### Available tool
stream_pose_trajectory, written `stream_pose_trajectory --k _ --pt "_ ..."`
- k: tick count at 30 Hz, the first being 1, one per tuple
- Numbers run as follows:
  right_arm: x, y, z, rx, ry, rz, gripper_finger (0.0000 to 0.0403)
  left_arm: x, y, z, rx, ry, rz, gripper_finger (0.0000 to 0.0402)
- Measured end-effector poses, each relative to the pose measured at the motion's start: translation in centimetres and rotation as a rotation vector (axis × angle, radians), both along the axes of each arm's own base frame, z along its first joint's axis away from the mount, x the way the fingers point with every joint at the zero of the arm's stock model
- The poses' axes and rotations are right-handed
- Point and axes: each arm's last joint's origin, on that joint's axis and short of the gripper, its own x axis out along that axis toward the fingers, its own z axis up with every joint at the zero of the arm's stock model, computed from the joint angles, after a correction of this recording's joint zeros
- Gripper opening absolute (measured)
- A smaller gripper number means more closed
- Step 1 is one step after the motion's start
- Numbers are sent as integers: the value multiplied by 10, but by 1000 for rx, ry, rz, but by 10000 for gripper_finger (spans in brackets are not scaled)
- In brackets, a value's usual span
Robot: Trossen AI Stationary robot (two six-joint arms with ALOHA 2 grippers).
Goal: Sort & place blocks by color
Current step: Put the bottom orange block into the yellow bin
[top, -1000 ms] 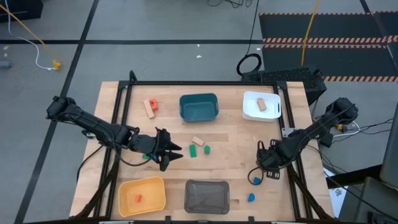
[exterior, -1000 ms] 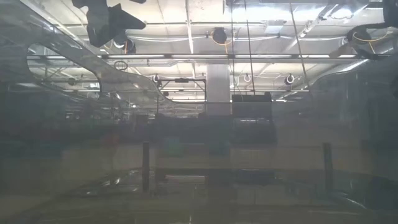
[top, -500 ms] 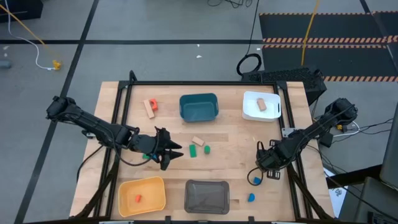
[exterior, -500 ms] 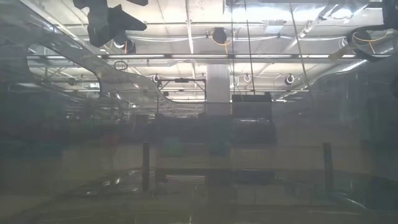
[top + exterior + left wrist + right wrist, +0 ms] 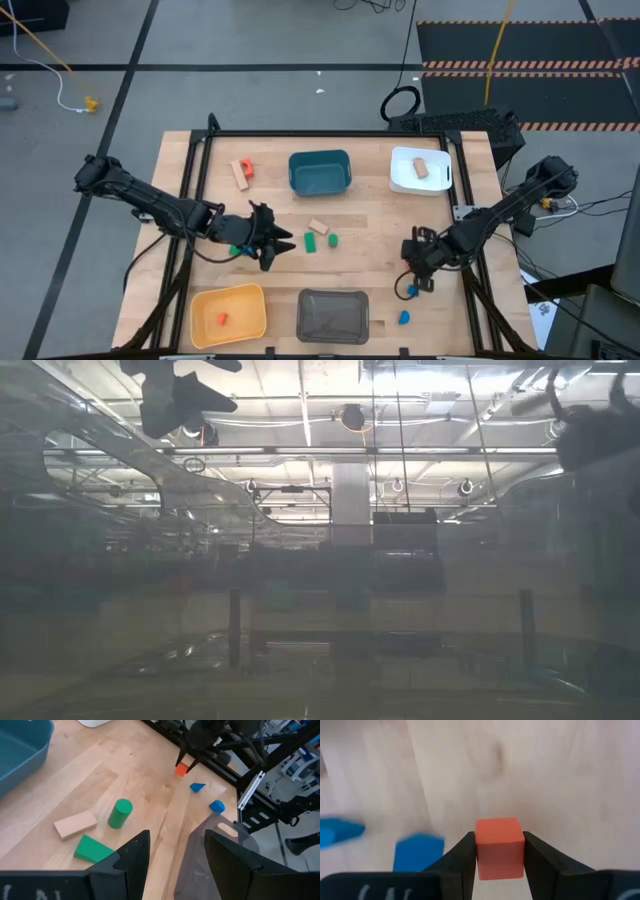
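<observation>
The right arm reaches in from the right edge of the table, its elbow out past the table frame, and its wrist bends down toward the near right part of the board. The right gripper is closed on a red-orange cube; the two dark fingers press flat against two opposite sides of the cube. The left wrist view shows this cube held just above the wood, apart from the surface. Two blue blocks lie on the table close to it: a blue wedge and a blue block a little nearer to the table's edge.

The left arm stretches from the left edge toward the middle of the table. The left gripper hovers there with its fingers spread apart and nothing between them. A green block shows partly under this arm.

To the right of the left gripper lie three blocks near each other: a tan flat block, a green cylinder standing upright, and a green wedge.

On the far side stand a teal bin and a white bin with a tan block inside. Two more blocks, one red-orange and one tan, lie at the far left. On the near side are a yellow bin holding a small red-orange block, and a grey bin.
</observation>
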Motion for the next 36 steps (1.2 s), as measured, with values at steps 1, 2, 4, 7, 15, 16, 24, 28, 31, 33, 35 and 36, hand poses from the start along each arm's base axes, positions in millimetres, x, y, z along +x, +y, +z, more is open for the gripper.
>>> stream_pose_trajectory --k 1,2,4,7,15,16,24,28,31,33,35,36 --pt "1 0 1 -20 -37 1 114 0 0 0 -5 1 3 189" --pt "3 -1 3 -47 -75 -2 114 1 0 -1 -9 2 5 189" --pt "5 -2 6 -107 -146 -5 114 4 -1 -4 -15 9 9 189" --pt "13 -2 11 -222 -295 20 114 12 -5 -10 -41 1 18 189" --pt "47 11 52 -474 -846 144 114 38 -15 -21 -67 -118 5 189" --pt "49 13 58 -494 -907 161 114 41 -16 -21 -65 -140 1 189" --pt "62 18 84 -651 -1171 238 114 52 -22 -16 -91 -297 -18 189" --pt "74 20 78 -683 -1211 268 114 56 -27 -16 -90 -357 -34 189" --pt "85 22 70 -722 -1236 282 114 61 -28 -17 -87 -406 -37 189" --pt "90 23 66 -756 -1253 288 114 63 -29 -18 -85 -425 -36 189" --pt "94 24 63 -782 -1266 295 114 65 -28 -20 -80 -429 -33 189" --pt "96 25 61 -788 -1278 299 114 66 -28 -22 -81 -422 -30 189"
